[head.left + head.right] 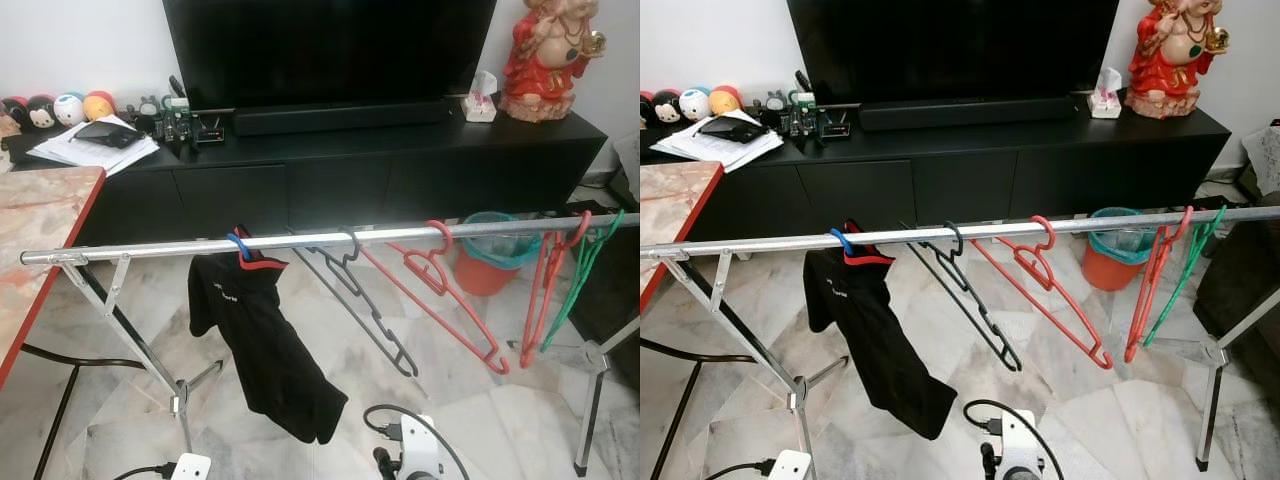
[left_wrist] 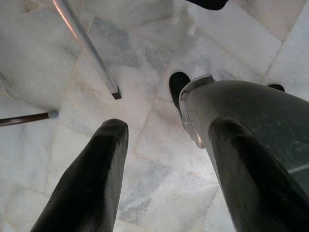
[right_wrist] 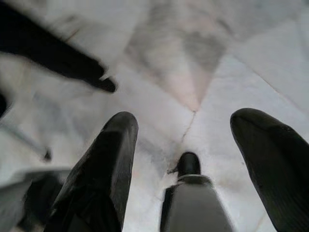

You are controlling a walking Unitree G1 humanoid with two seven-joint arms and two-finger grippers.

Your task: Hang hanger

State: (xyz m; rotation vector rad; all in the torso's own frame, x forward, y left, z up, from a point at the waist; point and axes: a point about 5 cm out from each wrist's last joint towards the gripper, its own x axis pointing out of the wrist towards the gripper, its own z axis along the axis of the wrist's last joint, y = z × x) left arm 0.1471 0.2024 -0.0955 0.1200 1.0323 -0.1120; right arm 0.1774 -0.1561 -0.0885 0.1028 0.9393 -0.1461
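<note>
Black shirt (image 1: 262, 345) — small white print, unreadable.

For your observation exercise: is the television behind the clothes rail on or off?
Off, as far as can be seen: the television screen is uniformly black, with no picture or glow above the black cabinet.

One rail (image 1: 300, 240) carries five hangers: one blue (image 1: 238, 246) holding one black shirt (image 1: 265, 345), one black (image 1: 365, 300), two red (image 1: 445, 290) (image 1: 540, 300), one green (image 1: 580, 275). One orange bin (image 1: 490, 262) stands behind.
</note>
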